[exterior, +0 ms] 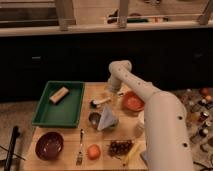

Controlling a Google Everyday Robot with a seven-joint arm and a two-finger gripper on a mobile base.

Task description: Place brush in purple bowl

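The gripper (113, 92) hangs low over the far side of the wooden table (70, 135), just beside the white handle end of the brush (101, 101). Whether it has hold of anything I cannot tell. The brush lies flat on the table between the green tray (57, 124) and the orange bowl (132, 101), dark head towards the tray. The purple bowl (49, 145) sits well apart at the near left corner, a fork (80, 147) just beside it

matt pale wood counter (69, 136); smooth white plastic-looking arm (150, 102), its gripper (111, 93) over the counter's far middle; glossy purple bowl (49, 145); shiny metal fork (80, 148); green plastic tray (61, 113).
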